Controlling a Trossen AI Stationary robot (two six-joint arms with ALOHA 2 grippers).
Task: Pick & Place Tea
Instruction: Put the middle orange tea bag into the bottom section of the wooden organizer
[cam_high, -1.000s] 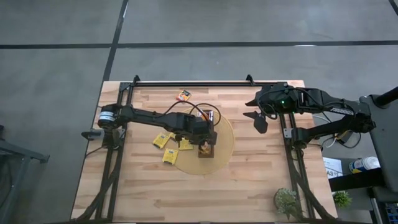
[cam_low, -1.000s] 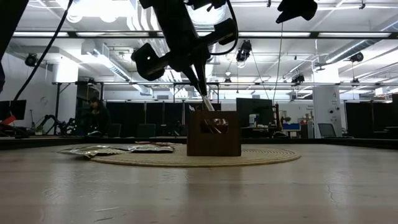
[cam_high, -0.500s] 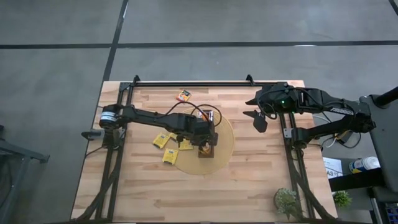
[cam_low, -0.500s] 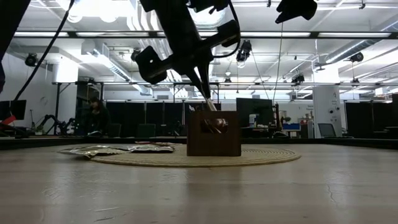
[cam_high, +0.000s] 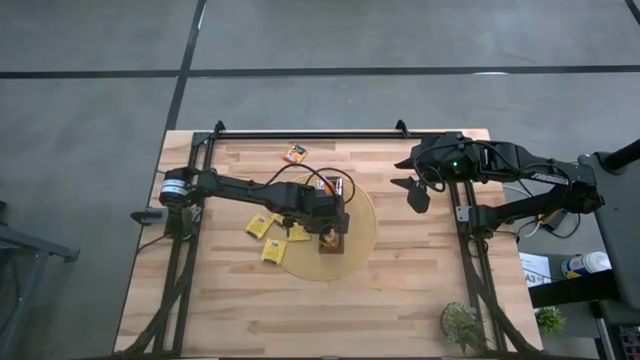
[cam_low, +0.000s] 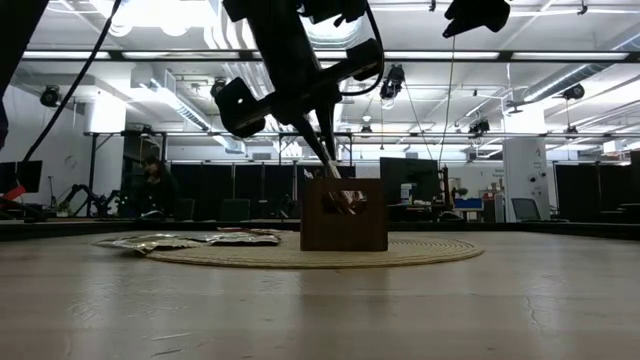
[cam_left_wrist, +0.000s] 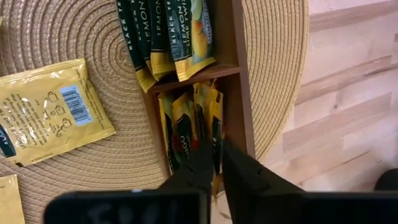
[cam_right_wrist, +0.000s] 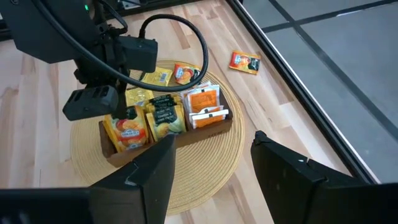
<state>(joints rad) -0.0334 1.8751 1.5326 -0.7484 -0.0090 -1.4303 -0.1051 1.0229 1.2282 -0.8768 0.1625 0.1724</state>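
Inside tray (cam_right_wrist: 214, 127): sachets (cam_right_wrist: 160, 118), 3 compartments

Left gripper (cam_left_wrist: 211, 163) fingertips buried among tray sachets (cam_left_wrist: 186, 134) — grip unclear

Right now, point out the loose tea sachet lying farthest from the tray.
The orange sachet near the table's far edge, alone on bare wood. The other loose ones, the yellow sachets, lie clustered by the round mat, close to the tray.
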